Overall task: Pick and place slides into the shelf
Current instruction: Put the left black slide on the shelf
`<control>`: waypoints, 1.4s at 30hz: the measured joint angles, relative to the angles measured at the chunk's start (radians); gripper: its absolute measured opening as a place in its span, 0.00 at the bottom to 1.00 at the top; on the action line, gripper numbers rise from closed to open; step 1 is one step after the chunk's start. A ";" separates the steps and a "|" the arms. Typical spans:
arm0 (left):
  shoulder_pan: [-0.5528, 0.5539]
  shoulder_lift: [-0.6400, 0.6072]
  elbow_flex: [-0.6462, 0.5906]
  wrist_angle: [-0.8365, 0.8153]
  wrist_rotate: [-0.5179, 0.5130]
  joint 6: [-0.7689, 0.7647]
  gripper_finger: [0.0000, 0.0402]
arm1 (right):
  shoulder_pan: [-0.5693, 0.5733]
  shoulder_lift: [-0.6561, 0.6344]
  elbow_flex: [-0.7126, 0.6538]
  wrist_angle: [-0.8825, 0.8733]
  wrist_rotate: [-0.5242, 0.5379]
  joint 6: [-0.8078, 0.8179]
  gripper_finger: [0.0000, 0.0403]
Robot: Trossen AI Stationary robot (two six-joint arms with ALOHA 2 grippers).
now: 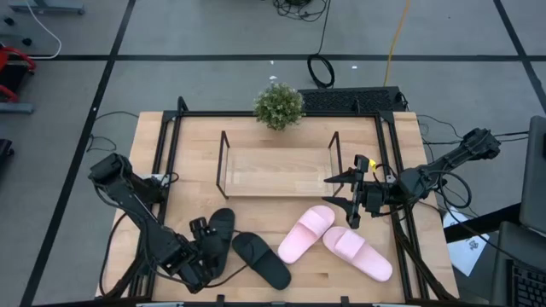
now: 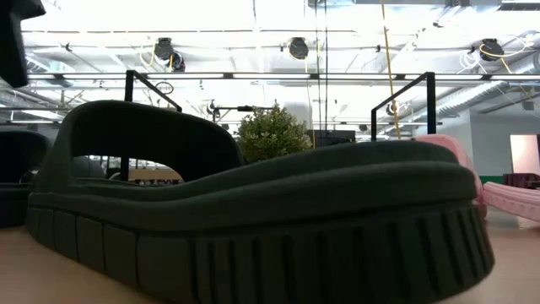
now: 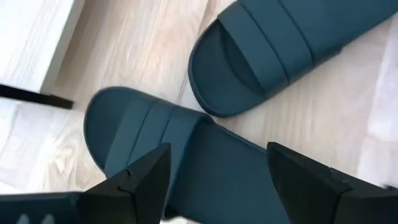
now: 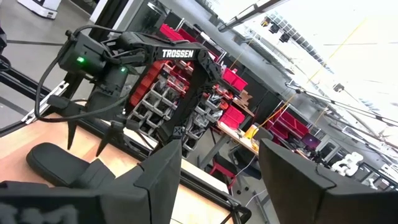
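Observation:
Two black slides lie sole-down near the table's near edge: one [image 1: 223, 223] under my left gripper [image 1: 203, 241], the other [image 1: 261, 260] to its right, filling the low view [image 2: 253, 211]. In the left wrist view the open left gripper [image 3: 217, 177] has a finger on either side of the nearer black slide [image 3: 186, 155], behind its strap, and I see no touch. Two pink slides [image 1: 307, 232] [image 1: 358, 252] lie to the right. The shelf [image 1: 277, 175] stands at mid-table. My right gripper [image 1: 351, 198] is open by the shelf's right end, above the pink slides, and holds nothing.
A potted plant [image 1: 279, 105] stands behind the shelf at the far edge. A black frame [image 1: 171, 145] edges the table's left, right and far sides. Bare wood lies between the shelf and the slides. Paper [image 1: 472, 249] lies off the table's right side.

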State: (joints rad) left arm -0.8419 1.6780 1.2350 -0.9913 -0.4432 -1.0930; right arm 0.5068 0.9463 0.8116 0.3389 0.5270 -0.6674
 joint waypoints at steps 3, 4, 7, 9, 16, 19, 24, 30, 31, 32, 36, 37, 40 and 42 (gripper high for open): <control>0.004 0.026 0.000 -0.005 0.015 0.002 0.65 | 0.000 0.000 0.000 0.000 0.000 0.000 0.51; 0.006 0.036 0.000 -0.005 0.022 -0.005 0.65 | 0.000 0.000 0.000 0.000 0.000 0.000 0.51; 0.007 0.078 0.000 -0.007 0.053 -0.009 0.66 | 0.000 0.000 0.000 0.000 0.000 0.000 0.51; 0.007 0.097 0.000 -0.017 0.049 -0.010 0.65 | 0.000 0.000 0.000 0.000 0.000 0.000 0.51; 0.007 0.129 0.000 -0.062 -0.011 -0.035 0.65 | 0.000 0.000 0.000 -0.001 0.000 0.000 0.51; 0.007 0.129 0.000 -0.060 -0.014 -0.042 0.66 | 0.000 0.000 0.000 -0.001 0.000 0.000 0.51; 0.007 0.129 0.000 -0.081 -0.013 -0.042 0.65 | 0.000 0.000 0.000 -0.001 0.000 0.000 0.51; 0.008 0.129 0.000 -0.117 -0.012 -0.041 0.66 | 0.000 0.000 0.000 -0.001 0.000 0.001 0.51; 0.008 0.129 0.000 -0.114 -0.012 -0.041 0.65 | 0.000 0.000 0.000 -0.001 0.000 0.001 0.51; 0.008 0.129 0.000 -0.113 -0.012 -0.041 0.65 | 0.000 0.000 0.000 -0.001 0.000 0.001 0.51; 0.008 0.129 0.000 -0.112 -0.010 -0.041 0.65 | 0.000 0.000 0.000 -0.001 0.000 0.001 0.51; 0.008 0.129 0.000 -0.112 -0.009 -0.041 0.65 | 0.000 0.000 0.000 -0.001 0.000 0.001 0.51; 0.008 0.129 0.000 -0.111 -0.009 -0.041 0.66 | 0.000 0.000 0.000 -0.001 0.000 0.001 0.51; 0.008 0.129 0.000 -0.111 -0.009 -0.041 0.65 | 0.000 0.000 0.000 -0.001 0.000 0.010 0.51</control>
State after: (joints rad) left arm -0.8341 1.8069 1.2350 -1.1020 -0.4527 -1.1343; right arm 0.5068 0.9466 0.8116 0.3382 0.5270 -0.6575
